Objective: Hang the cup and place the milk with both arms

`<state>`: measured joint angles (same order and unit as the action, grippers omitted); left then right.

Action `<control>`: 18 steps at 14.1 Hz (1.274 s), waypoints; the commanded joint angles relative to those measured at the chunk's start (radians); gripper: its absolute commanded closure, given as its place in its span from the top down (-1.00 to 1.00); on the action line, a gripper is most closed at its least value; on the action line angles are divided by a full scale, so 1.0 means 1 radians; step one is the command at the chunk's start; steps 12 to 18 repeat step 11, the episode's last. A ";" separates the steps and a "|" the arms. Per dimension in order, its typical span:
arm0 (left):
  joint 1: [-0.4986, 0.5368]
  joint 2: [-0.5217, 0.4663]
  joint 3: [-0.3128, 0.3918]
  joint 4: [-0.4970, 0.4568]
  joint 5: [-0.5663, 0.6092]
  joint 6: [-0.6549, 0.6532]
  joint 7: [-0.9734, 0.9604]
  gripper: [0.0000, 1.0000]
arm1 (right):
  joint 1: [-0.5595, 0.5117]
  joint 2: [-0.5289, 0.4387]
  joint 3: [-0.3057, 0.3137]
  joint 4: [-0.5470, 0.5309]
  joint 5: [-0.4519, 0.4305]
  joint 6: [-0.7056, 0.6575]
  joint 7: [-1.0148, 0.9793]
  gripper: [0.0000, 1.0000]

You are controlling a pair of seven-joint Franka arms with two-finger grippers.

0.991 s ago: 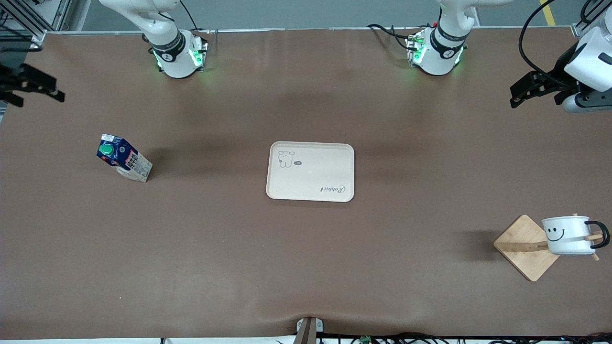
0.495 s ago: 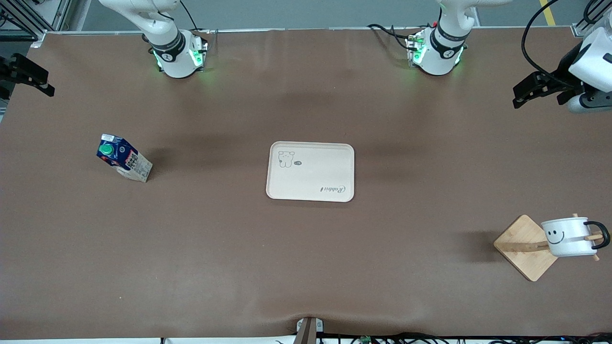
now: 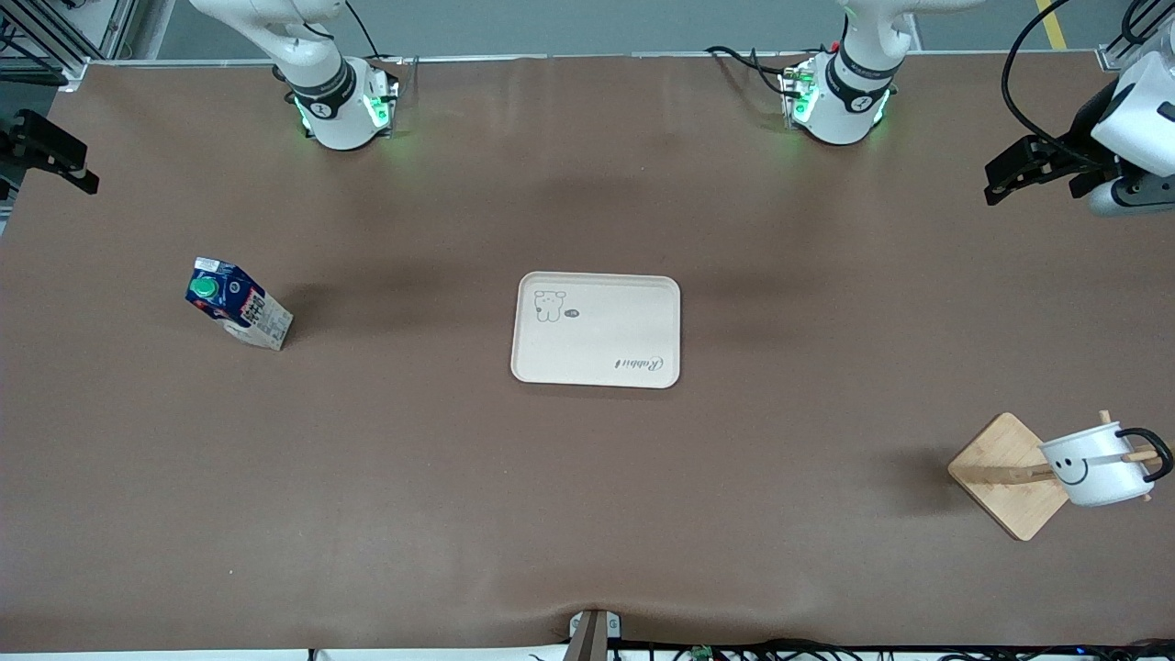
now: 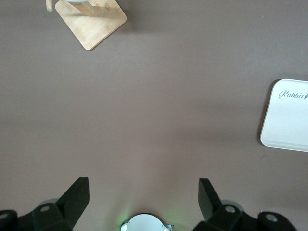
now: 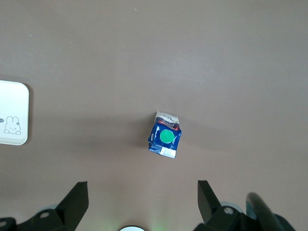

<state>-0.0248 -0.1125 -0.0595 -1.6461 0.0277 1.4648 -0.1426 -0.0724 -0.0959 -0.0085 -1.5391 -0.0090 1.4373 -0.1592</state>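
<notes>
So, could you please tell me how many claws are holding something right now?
0. The left claw hangs open over the left arm's end of the table; the right claw hangs open over the right arm's end.

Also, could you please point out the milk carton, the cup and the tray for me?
milk carton (image 3: 240, 308), front view, blue side panel.
cup (image 3: 1094, 470), front view, white side by the smiley.
tray (image 3: 597, 367), front view, bare inner surface.

Brown matt cloth-like table cover (image 3: 587, 514), smooth w/ faint creases. On it: cream matt plastic tray (image 3: 597, 329); dark blue printed paper carton (image 3: 239, 304), glossy green plastic cap (image 3: 204, 288); pale bare-wood stand (image 3: 1005, 474), its peg thru glossy white enamel-look mug (image 3: 1094, 466).
</notes>
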 commanded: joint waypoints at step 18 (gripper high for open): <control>-0.001 0.013 -0.008 0.063 0.023 -0.031 0.006 1.00 | 0.005 0.036 0.002 0.044 -0.046 -0.026 0.003 1.00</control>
